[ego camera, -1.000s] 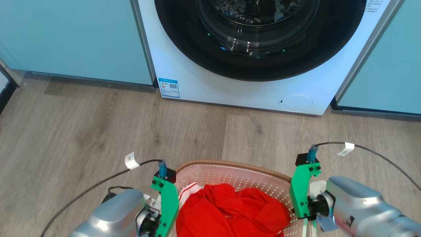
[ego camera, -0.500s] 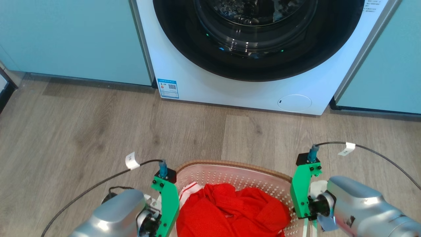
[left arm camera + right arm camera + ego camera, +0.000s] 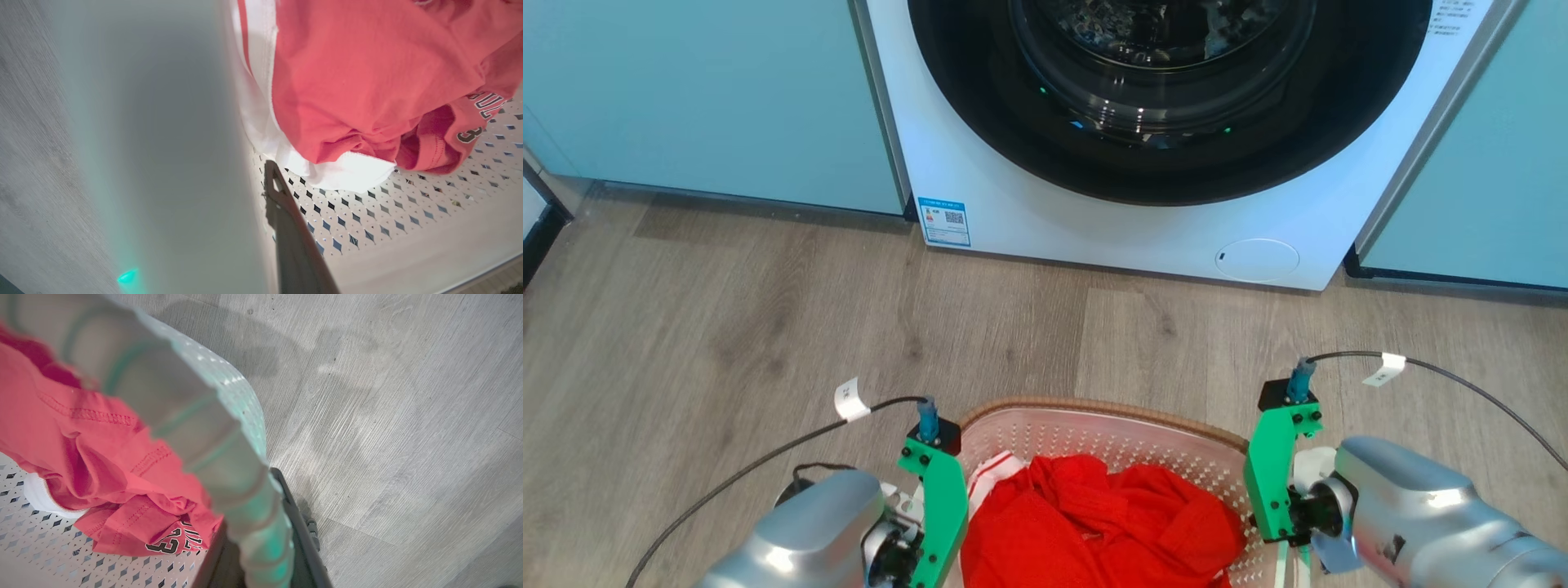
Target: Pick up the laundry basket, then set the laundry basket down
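Only the camera shifted. The laundry basket (image 3: 1107, 425) lay between right end effector (image 3: 253, 506), clamped on its side, and left end effector (image 3: 255, 179), closure indeterminable.

laundry basket (image 3: 1094, 406) near half cut off, washing machine (image 3: 1054, 220) top cropped

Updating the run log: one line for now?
laundry basket: holds red clothes | left gripper: grip unclear | right gripper: shut on laundry basket
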Controlling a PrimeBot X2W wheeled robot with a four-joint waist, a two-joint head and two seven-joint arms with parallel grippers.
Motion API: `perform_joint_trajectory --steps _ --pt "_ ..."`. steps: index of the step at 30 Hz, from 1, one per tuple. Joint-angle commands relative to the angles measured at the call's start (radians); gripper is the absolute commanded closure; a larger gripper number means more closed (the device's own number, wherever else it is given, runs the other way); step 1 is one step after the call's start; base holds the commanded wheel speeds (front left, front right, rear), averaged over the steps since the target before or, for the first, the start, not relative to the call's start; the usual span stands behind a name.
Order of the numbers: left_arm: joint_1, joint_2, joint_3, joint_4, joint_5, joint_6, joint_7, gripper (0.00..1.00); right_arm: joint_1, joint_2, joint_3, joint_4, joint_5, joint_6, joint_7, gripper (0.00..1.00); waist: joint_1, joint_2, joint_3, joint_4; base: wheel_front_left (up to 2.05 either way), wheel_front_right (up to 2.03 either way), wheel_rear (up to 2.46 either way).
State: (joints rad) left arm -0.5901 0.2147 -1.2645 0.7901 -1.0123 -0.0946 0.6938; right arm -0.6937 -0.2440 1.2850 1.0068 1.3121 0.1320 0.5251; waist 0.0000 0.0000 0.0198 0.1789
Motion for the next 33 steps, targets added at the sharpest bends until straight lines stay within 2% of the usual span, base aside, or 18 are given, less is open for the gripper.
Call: perform_joint_trajectory --steps 1,33 --pt "-0.026 -0.03 -0.016 -0.053 0.006 -0.036 0.003 1.0 -0.073 -0.007 -0.005 -0.017 -0.018 -0.001 -0.025 1.0 0.0 0.0 -0.001 0.001 0.0 0.0 0.0" --pt "-0.023 -0.031 -0.016 -0.047 0.003 -0.036 0.003 1.0 -0.07 -0.01 -0.005 -0.013 -0.025 -0.001 -0.016 1.0 0.0 0.0 -0.004 0.004 0.0 0.0 0.0"
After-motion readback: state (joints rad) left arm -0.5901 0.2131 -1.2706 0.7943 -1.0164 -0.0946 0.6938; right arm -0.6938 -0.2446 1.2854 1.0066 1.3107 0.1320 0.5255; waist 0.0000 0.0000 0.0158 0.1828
